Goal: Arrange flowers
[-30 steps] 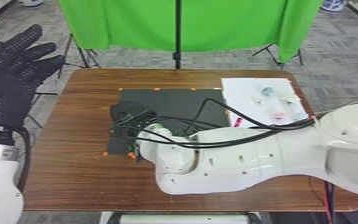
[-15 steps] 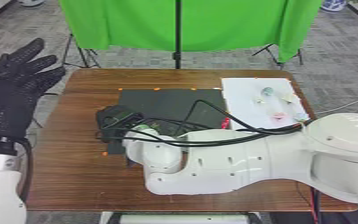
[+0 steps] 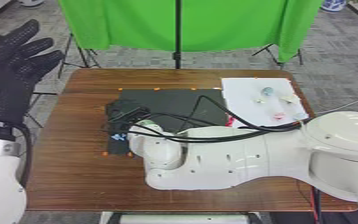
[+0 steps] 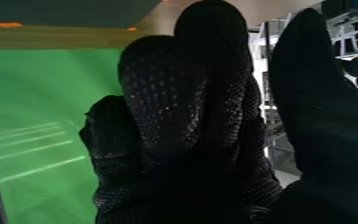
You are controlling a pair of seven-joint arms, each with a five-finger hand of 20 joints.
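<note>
As the robot's right hand (image 3: 129, 109) shifts across the dark mat (image 3: 171, 99), fingers half curled and gripping nothing, a small blue piece (image 3: 118, 136) emerges beside it, suggesting a flower just placed; other flowers (image 3: 279, 115) await on the white sheet (image 3: 243, 90).

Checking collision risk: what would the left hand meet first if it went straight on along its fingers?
Probably nothing soon: in the head view the way ahead of the left hand looks free, over the grey floor, with the green cloth close beside that line; depth is unclear.
</note>
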